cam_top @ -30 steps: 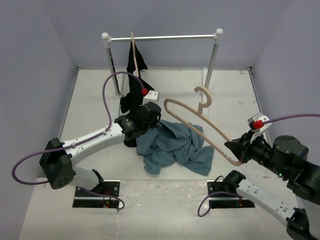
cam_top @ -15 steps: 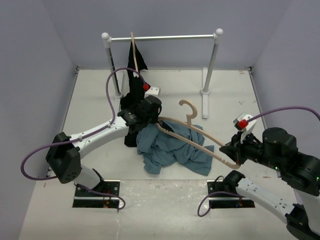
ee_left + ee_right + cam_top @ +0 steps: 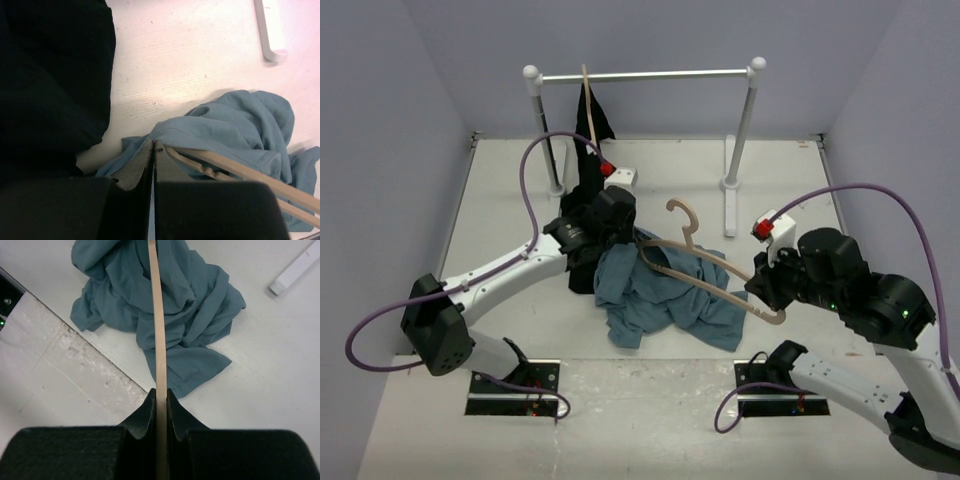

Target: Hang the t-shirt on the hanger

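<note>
The blue-grey t-shirt [image 3: 670,295] lies crumpled on the table's middle. My left gripper [image 3: 625,238] is at its upper left edge and is shut on the shirt's hem [image 3: 165,134]. My right gripper [image 3: 765,290] is shut on one end of the tan wooden hanger [image 3: 730,297]. It holds the hanger low over the shirt, hook up. The hanger's other end reaches the hem beside my left fingers [image 3: 172,167]. In the right wrist view the hanger [image 3: 159,330] runs edge-on from the jaws across the t-shirt [image 3: 195,300].
A white clothes rail [image 3: 650,75] stands at the back on two posts with white feet [image 3: 729,212]. A black garment [image 3: 582,190] hangs from it on another hanger, right beside my left gripper, and it fills the left of the left wrist view [image 3: 50,75].
My right arm has carried the hanger left and lower, still over the shirt, its far end now at the left gripper. The left gripper has shifted slightly back.
</note>
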